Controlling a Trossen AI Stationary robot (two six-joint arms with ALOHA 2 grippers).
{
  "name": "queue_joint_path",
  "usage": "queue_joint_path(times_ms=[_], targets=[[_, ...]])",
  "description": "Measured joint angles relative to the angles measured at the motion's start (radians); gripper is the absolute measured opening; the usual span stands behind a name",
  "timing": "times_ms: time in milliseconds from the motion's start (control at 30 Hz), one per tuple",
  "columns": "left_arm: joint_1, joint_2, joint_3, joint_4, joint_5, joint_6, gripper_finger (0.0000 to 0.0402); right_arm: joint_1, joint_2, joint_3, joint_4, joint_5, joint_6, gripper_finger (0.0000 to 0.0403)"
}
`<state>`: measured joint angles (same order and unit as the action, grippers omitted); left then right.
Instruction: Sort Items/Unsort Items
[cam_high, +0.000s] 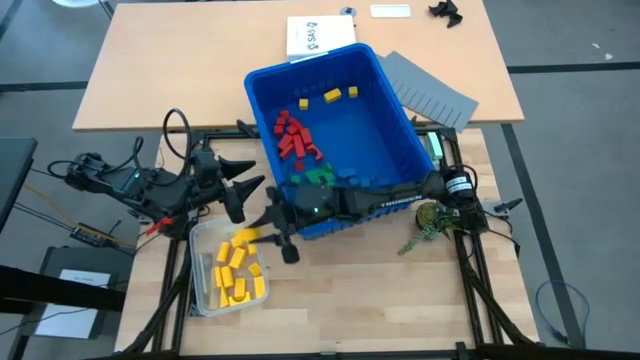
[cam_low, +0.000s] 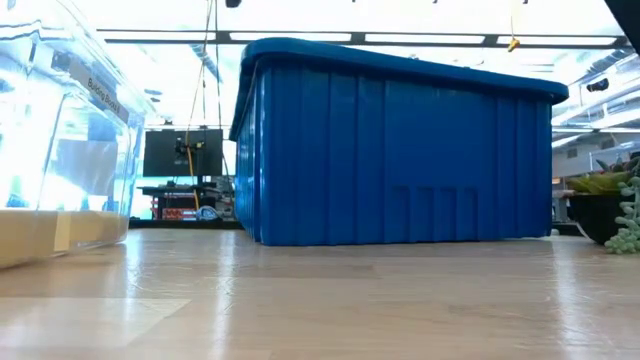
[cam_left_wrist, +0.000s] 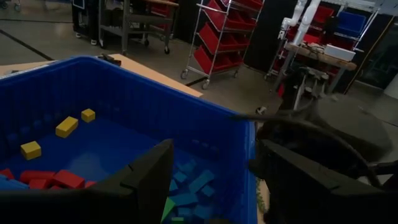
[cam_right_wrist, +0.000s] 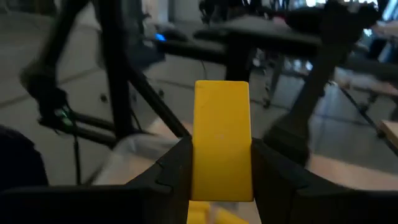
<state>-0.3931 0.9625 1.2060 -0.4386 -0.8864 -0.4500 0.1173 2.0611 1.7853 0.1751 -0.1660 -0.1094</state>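
Right claw (cam_right_wrist: 221, 171) is clenched on one yellow block (cam_right_wrist: 222, 140), which stands upright between its fingers; in the high view this claw (cam_high: 268, 216) hangs over the upper edge of a clear tub (cam_high: 200, 290) at the desk's (cam_high: 380, 300) front left. Left claw (cam_high: 243, 176) waits just left of the blue bin (cam_high: 390, 110), fingers spread and gripping nothing; its wrist view looks into that bin past both fingers (cam_left_wrist: 146, 177).

Counts, as far as they can be made:
- Tub: roughly a dozen yellow blocks (cam_high: 235, 275), heaped so an exact count is not possible.
- Bin, far end: three yellow blocks (cam_high: 331, 96), each apart from the others.
- Bin, middle left: a pile of red blocks (cam_high: 292, 137), about ten, overlapping.
- Bin, near wall: a few green blocks (cam_high: 318, 176) and several blue ones (cam_high: 362, 181), partly hidden by the right arm.

One grey slotted sheet (cam_high: 430, 88) leans at the bin's far right corner. One small plant (cam_high: 428, 222) sits at the desk's right side.
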Motion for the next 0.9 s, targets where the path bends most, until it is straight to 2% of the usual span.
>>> queue_joint_path(times_ms=[133,333,700,900], targets=[[0.000,0.000,0.000,0.000,0.000,0.000,0.0248,0.023,-0.001,-0.040,0.126,0.017,0.010,0.0132],[0.000,0.000,0.000,0.000,0.000,0.000,0.0248,0.031,0.023,-0.064,0.219,0.059,0.019,0.0130],[0.000,0.000,0.000,0.005,0.000,0.000,0.0248,0.030,0.148,-0.051,0.216,0.053,0.052,0.0130],[0.000,0.001,0.000,0.001,0.000,0.000,0.0248,0.030,0.164,-0.050,0.231,0.092,0.019,0.0172]])
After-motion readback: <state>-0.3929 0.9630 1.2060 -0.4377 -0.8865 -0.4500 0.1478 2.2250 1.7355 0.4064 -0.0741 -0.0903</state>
